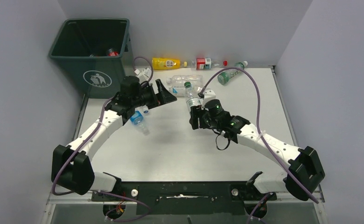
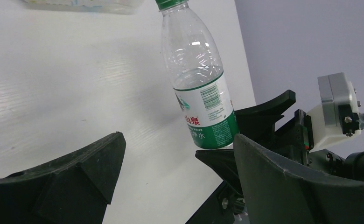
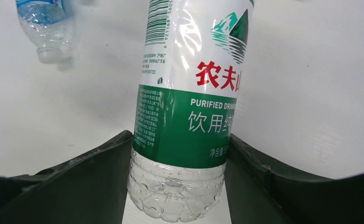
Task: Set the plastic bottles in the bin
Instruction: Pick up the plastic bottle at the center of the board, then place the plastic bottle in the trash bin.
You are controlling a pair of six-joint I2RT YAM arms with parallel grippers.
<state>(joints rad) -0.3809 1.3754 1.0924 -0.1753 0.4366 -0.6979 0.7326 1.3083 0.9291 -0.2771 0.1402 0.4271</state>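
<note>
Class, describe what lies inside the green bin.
Inside the bin, one red-labelled bottle shows near the right wall. The front wall hides the bottom, so more cannot be ruled out.

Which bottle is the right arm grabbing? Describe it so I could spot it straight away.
Start at the white table, near its middle, where the right pincer reaches. It grips a clear bottle with a green cap and a green-and-white label. Unlike the bottles lying flat around it, this one is held tilted in the air.

Clear bottle [image 3: 185, 116], green-and-white labelled; dark green bin [image 1: 72, 67].
</note>
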